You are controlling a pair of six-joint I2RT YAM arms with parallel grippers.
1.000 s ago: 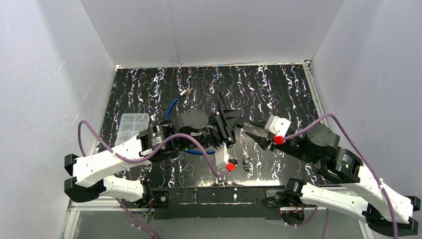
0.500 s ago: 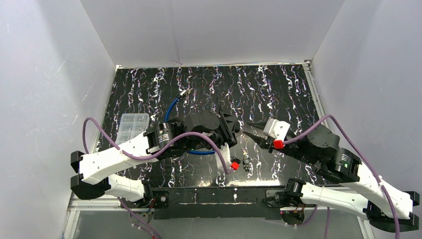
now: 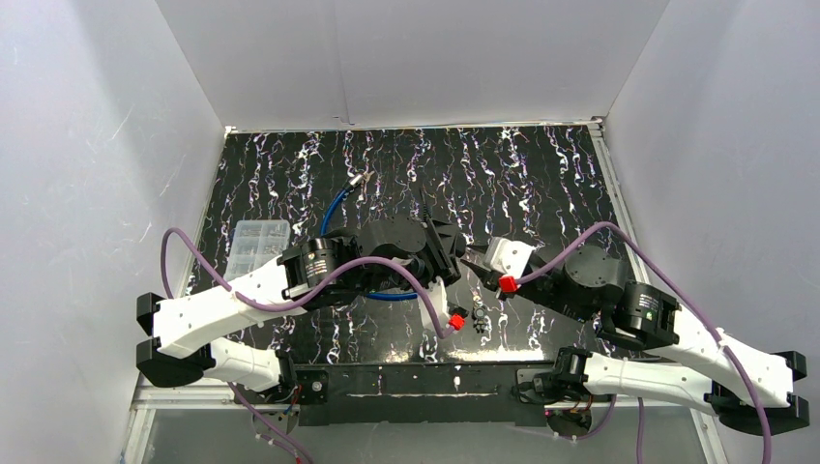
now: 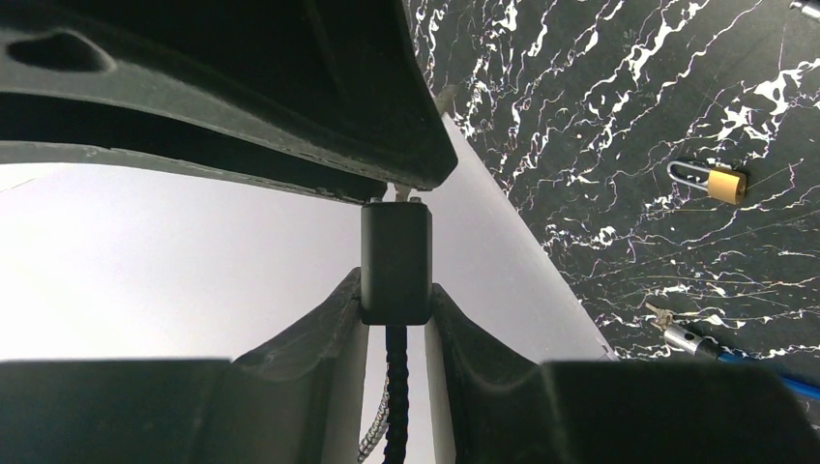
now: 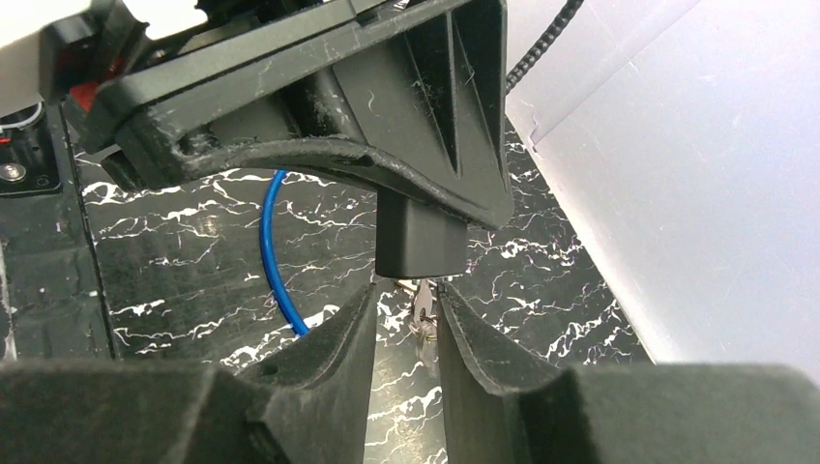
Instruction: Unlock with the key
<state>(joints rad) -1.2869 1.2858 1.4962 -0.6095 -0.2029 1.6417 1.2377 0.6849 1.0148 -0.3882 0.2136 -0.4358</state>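
My left gripper (image 4: 395, 286) held the black lock body (image 4: 395, 256) clamped between its jaws. My right gripper (image 5: 406, 295) had come in close to the lock body, and its jaws had narrowed around the key (image 5: 423, 314) sticking out of it. A small gap showed, so I judged a firm pinch, then turning, came next. Far beyond the lock body lay a brass padlock (image 4: 720, 183).

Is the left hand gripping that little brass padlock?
No, the brass padlock lies alone on the table, while the left hand clamps a black block.
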